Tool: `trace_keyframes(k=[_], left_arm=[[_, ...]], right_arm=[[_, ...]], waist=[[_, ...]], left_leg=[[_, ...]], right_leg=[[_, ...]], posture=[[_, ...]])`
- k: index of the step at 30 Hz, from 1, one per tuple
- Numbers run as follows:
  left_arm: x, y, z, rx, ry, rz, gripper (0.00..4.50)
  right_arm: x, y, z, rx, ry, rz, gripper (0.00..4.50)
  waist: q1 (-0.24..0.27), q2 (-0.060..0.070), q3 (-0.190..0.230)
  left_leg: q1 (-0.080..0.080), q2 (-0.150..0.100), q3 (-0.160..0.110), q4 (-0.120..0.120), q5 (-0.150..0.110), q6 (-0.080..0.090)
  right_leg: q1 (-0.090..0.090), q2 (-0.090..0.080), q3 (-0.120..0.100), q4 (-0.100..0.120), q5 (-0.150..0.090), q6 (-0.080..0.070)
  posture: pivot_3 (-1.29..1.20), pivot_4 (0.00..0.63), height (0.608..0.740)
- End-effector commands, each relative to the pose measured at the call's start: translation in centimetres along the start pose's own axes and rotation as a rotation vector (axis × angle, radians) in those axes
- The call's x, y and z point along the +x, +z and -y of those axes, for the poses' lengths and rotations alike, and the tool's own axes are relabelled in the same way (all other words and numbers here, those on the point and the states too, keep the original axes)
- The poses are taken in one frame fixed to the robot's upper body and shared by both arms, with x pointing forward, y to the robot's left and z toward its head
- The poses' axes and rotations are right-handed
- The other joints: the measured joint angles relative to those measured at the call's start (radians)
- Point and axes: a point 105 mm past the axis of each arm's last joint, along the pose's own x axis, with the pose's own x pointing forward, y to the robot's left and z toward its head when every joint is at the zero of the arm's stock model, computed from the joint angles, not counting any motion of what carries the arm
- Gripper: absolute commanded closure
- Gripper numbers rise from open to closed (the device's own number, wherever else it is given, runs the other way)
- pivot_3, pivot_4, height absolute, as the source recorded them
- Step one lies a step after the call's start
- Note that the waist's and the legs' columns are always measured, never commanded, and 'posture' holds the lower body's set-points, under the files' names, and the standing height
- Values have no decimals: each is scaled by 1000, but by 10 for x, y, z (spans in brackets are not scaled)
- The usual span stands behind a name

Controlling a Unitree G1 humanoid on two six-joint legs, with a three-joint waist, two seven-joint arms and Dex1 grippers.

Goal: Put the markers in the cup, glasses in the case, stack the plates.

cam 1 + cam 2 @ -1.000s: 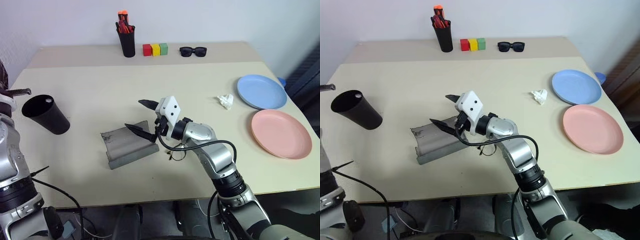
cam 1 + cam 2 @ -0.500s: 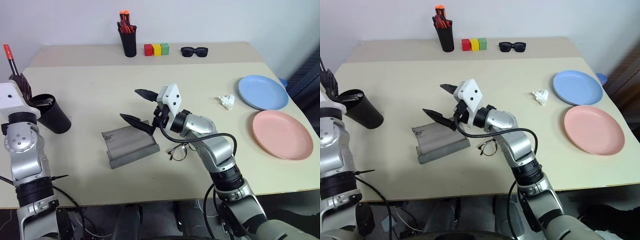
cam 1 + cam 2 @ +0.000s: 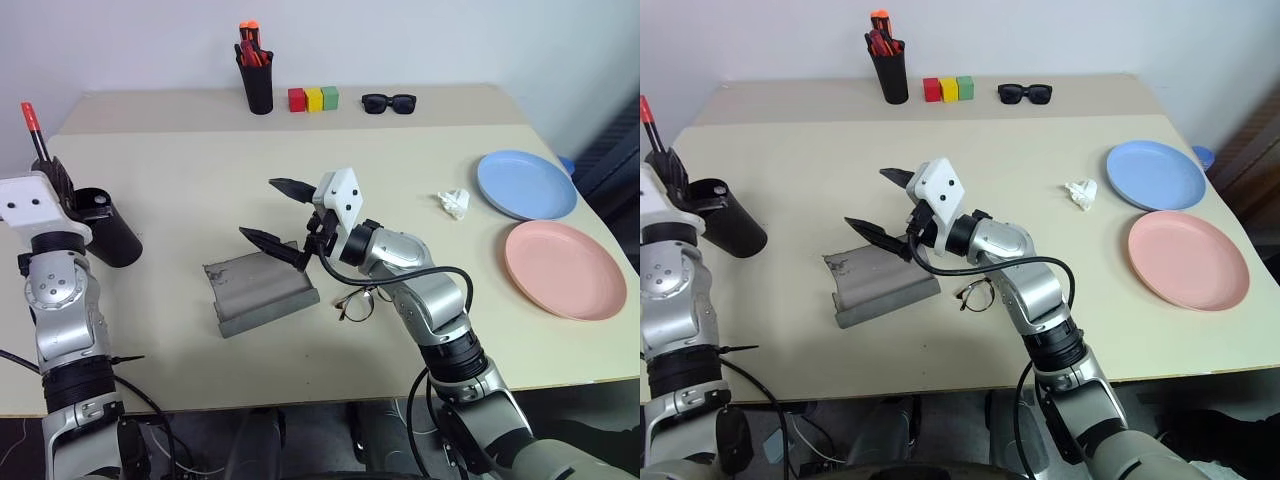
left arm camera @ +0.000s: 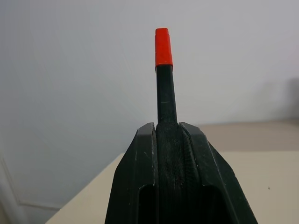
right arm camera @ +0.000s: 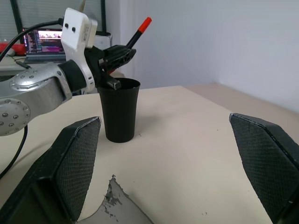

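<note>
My left gripper (image 3: 52,178) is shut on a marker (image 4: 164,88), black with a red tip, which points up out of the fingers. It hovers just over the rim of the black cup (image 3: 108,232), which stands upright at the table's left edge (image 5: 120,112). My right gripper (image 3: 262,212) is open and holds nothing, a little above the grey case (image 3: 262,295), which lies open mid-table. The wire-rimmed glasses (image 3: 358,303) lie on the table just right of the case, under my right forearm. At the right edge lie the blue plate (image 3: 525,183) and the pink plate (image 3: 563,267), the pink one in front of the blue.
Along the back stand a tall black pen holder (image 3: 255,88) with orange-red pens, three coloured blocks (image 3: 311,98) and black sunglasses (image 3: 386,102). A crumpled white scrap (image 3: 452,203) lies left of the blue plate.
My left gripper has come into view with the marker and sunk toward the cup's mouth. My right gripper rose slightly off the case, then held still.
</note>
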Motion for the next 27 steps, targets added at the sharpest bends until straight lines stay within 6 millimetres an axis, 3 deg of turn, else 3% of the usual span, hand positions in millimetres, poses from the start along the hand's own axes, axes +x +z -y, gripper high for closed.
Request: trace_keyframes(k=[1,8,15,22,24,27], left_arm=[[2,10,-3,6,14,47,4399],[0,5,-4,5,21,32,4399],[-1,2,-6,12,29,24,966],[1,7,-7,-10,35,50,966],[4,18,-5,-40,23,84,966],[6,52,23,-140,-172,146,966]], right_arm=[[3,14,-4,-35,14,52,0],[2,13,-4,-37,14,49,0],[3,13,-4,-36,15,49,0],[3,13,-4,-38,14,48,0],[2,13,-3,-41,12,48,0],[-2,16,3,-70,3,41,0]], waist=[[0,0,0],[0,0,0],[0,0,0],[0,0,0],[0,0,0],[0,0,0]], left_leg=[[0,0,0,0,0,0],[0,0,0,0,0,0],[0,0,0,0,0,0],[0,0,0,0,0,0],[0,0,0,0,0,0],[0,0,0,0,0,0]], right_leg=[[0,0,0,0,0,0],[0,0,0,0,0,0],[0,0,0,0,0,0],[0,0,0,0,0,0],[0,0,0,0,0,0],[0,0,0,0,0,0]], posture=[[0,150,740],[0,150,740],[0,150,740],[0,150,740],[0,150,740],[0,150,740]])
